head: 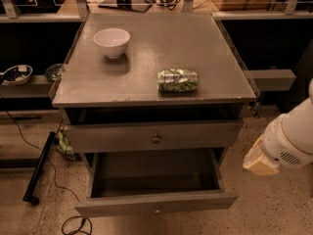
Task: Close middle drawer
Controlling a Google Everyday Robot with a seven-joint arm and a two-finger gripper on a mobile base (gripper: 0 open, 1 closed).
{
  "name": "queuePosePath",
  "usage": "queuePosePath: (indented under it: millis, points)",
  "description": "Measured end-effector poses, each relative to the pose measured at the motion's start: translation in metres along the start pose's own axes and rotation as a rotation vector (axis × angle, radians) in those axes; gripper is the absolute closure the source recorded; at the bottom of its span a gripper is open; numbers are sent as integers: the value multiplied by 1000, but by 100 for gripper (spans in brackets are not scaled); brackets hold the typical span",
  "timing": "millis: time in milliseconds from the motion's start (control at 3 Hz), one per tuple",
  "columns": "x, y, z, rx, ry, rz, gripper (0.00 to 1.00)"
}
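The middle drawer (155,203) is pulled far out at the bottom of the grey cabinet. Its deep box is empty, and its low front panel has a small knob (157,209). Above it, the taller top drawer (154,136) with a round knob stands slightly out. The lowest drawer is hidden below. A white arm segment (288,141) with a cream end piece hangs to the right of the open drawer and apart from it. My gripper is this cream end piece.
On the cabinet top (220,77) stand a white bowl (112,41) at the back left and a green packet (178,80) near the front right. Dark shelves with bowls (17,74) are at the left. A black bar (38,168) and cables lie on the floor at the left.
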State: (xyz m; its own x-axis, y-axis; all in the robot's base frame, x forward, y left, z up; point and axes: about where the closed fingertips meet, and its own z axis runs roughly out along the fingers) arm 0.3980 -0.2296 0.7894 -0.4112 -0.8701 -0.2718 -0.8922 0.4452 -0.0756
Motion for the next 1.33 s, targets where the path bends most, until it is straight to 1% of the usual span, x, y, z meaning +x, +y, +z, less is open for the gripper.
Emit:
queuePosePath:
  millis: [333,667,1000,1333]
  points:
    - [20,33,27,-54,-16,62,100]
    - [36,50,53,-97,-22,100,100]
    - [51,62,80,-150,2,141,100]
    - [52,63,81,-152,3,142,100]
